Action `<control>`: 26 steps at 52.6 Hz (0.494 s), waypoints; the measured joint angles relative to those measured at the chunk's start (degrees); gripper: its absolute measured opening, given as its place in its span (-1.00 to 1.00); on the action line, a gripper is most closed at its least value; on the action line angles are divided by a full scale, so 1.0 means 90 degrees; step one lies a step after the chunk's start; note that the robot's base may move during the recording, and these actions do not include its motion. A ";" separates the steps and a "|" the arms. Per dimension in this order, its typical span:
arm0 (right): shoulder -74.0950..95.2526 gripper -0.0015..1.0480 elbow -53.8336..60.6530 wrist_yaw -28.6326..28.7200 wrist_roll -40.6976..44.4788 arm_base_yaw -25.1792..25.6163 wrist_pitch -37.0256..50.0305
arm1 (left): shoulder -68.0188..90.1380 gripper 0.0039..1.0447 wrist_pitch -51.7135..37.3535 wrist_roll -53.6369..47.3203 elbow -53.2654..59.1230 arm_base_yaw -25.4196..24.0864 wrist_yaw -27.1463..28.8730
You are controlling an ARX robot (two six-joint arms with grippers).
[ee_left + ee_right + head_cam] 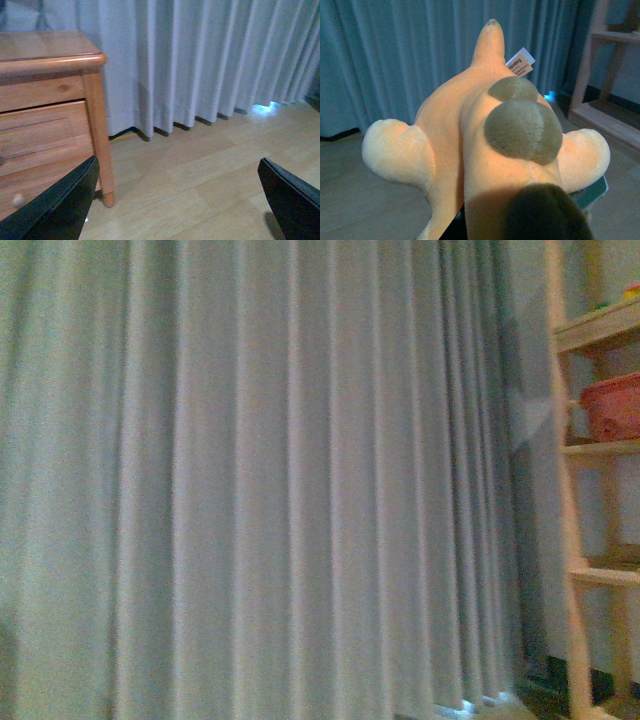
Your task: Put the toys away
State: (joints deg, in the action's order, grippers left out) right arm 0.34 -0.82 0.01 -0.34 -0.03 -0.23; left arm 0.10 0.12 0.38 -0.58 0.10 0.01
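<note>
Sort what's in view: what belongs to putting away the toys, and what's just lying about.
Belongs to the job:
- orange plush toy, up off the floor at the right wrist
- left gripper, open and empty

Just there:
- grey curtain
- wooden drawer unit
- wooden shelf
- reddish basket on that shelf

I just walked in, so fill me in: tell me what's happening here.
The robot is putting away a toy. Its right end effector, hidden from view, seems to hold the orange plush animal off the floor. The left end effector is open and empty near a wooden drawer cabinet. Ahead are a curtain and a shelf.
</note>
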 joint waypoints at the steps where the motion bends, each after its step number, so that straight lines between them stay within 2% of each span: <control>1: 0.0000 -0.86 0.0000 0.0000 0.0000 0.0000 0.0000 | 0.0000 0.88 0.0000 0.0000 0.0000 0.0000 0.0002; 26: 0.0000 -0.86 0.0000 -0.0007 0.0000 -0.0002 0.0000 | 0.0000 0.88 0.0000 0.0000 0.0000 0.0000 0.0000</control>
State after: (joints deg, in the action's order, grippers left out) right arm 0.34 -0.82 -0.05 -0.34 -0.05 -0.23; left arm 0.10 0.12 0.38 -0.58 0.10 0.01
